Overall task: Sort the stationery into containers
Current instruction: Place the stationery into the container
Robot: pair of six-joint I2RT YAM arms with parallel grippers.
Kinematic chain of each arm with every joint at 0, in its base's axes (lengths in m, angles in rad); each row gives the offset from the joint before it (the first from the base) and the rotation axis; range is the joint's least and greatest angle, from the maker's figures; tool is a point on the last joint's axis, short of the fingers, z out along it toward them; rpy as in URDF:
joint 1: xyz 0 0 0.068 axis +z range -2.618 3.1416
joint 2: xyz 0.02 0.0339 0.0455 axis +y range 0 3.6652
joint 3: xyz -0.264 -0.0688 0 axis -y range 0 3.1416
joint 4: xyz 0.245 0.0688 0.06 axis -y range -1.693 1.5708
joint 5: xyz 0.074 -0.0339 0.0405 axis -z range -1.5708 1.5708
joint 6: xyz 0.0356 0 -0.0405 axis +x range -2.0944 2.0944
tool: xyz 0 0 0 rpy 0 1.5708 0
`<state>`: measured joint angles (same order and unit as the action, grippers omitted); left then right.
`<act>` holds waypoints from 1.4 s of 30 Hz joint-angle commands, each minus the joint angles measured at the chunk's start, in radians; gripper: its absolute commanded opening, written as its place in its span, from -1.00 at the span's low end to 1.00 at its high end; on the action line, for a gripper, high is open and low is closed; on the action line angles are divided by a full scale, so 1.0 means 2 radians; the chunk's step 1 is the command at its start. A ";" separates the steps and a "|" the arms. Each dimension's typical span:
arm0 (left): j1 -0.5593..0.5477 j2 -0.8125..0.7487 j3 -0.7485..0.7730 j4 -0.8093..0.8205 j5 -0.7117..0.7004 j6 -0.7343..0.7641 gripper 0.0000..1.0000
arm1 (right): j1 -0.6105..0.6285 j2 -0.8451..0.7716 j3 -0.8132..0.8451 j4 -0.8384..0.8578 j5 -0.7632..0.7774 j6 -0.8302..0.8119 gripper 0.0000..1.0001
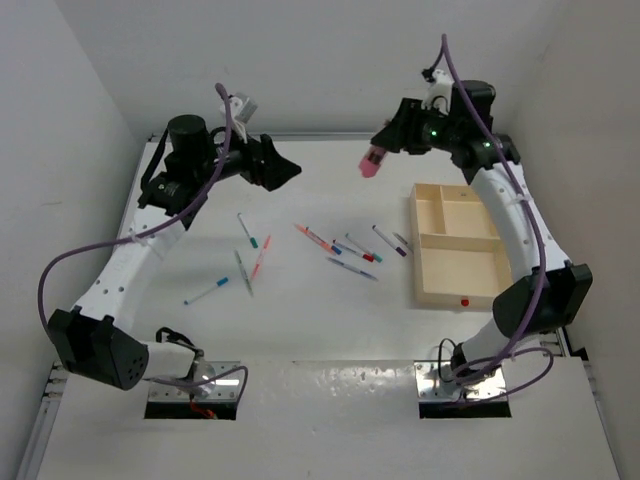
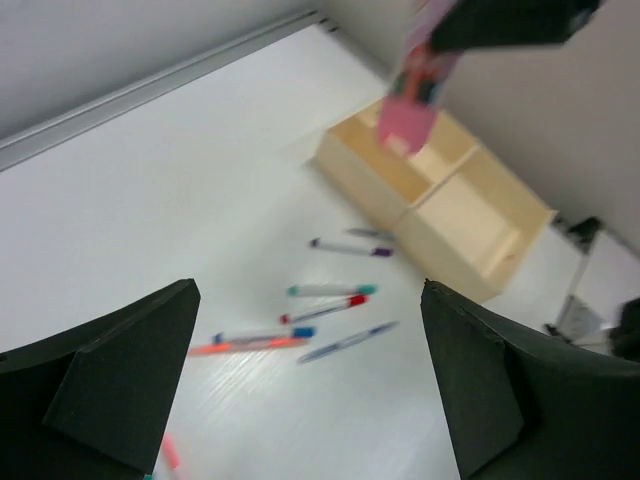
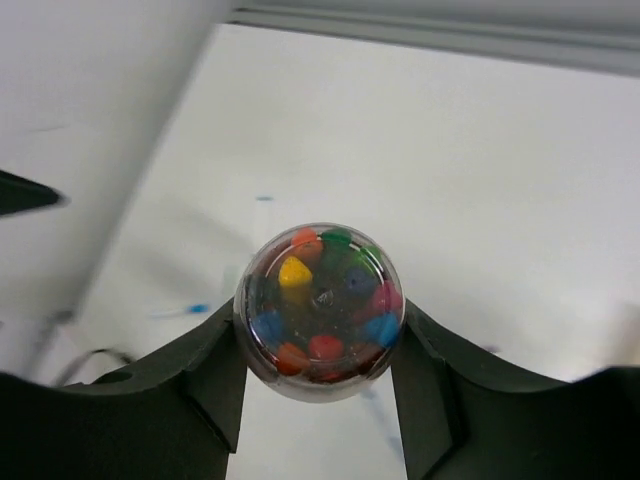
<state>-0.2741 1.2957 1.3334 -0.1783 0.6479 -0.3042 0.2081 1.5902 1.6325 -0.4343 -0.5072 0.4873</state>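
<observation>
My right gripper [image 1: 380,150] hangs high over the back of the table, left of the wooden tray [image 1: 414,250], and is shut on the pink block [image 1: 371,161]. End-on in the right wrist view, the block [image 3: 320,305] is a clear round tub of coloured tips, pinched between both fingers. My left gripper [image 1: 290,172] is raised at the back left, open and holding nothing. Between its fingers [image 2: 130,380] I see several pens [image 2: 330,300] on the table, the tray [image 2: 440,215] and the pink block [image 2: 405,120] above it. The tray's compartments look bare.
One group of pens [image 1: 350,250] lies mid-table beside the tray, another group [image 1: 250,255] to the left, and a blue-capped pen [image 1: 205,292] lies apart near the left arm. A small red dot [image 1: 465,299] marks the tray's near rim. Walls enclose the table on three sides.
</observation>
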 commanded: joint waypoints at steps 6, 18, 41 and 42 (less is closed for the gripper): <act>0.047 0.030 0.007 -0.151 -0.038 0.148 1.00 | -0.068 0.114 0.154 -0.178 0.115 -0.281 -1.00; 0.055 0.039 -0.016 -0.154 -0.041 0.150 1.00 | -0.102 0.199 0.163 -0.221 0.172 -0.353 -1.00; 0.060 0.057 -0.022 -0.172 -0.101 0.141 1.00 | -0.116 0.256 0.123 -0.258 0.175 -0.306 -1.00; 0.062 0.056 -0.025 -0.172 -0.103 0.141 1.00 | -0.116 0.256 0.119 -0.259 0.174 -0.305 -1.00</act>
<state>-0.1677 1.4372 1.2953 -0.5240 0.4595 -0.0196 -0.0254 2.0968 1.8759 -0.9508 -0.1490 -0.1474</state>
